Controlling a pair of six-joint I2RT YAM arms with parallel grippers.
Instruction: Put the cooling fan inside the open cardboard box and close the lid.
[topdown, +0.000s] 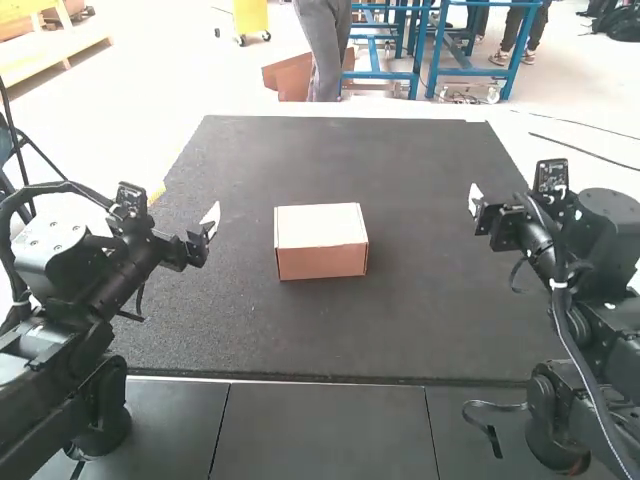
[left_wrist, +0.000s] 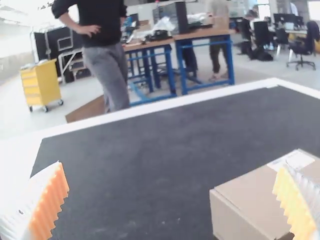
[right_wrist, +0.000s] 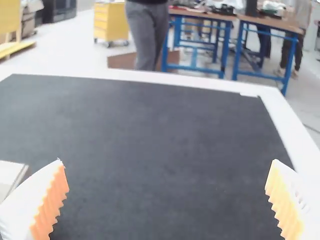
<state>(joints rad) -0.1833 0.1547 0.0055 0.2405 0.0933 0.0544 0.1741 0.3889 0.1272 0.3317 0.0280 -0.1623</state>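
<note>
High view first, starting closest to the camera: the dark table (topdown: 320, 430) edge runs along the front, with an arm standing on each side. The left pincer (topdown: 207, 232) hangs wide open with nothing in it, and the right pincer (topdown: 478, 212) is the same. Both are above the black mat (topdown: 430, 300), well apart from each other, with the cardboard box (topdown: 321, 240) between them near the middle of the mat. Neither one touches it.

So which step is this? The lid lies flat and shut with no flap sticking up, so I'd call the closing step basically done. I can't tell whether the cooling fan is actually inside, since the cardboard hides whatever's in there. If the lid isn't fully seated, the next move would be a gentle downward press on the top. Go too hard and thin cardboard like this dents, or the box skids.

Materials: the box is plain brown cardboard, squat and rectangular, with crisp edges and a paler top. The left wrist view shows a pale label (left_wrist: 296, 160) near one corner. The mat looks matte and finely grained, so probably decent grip. The fingers are white and ribbed, with orange sawtooth pads (left_wrist: 50, 205) that look soft and rubbery, fine for pushing on cardboard.
</note>
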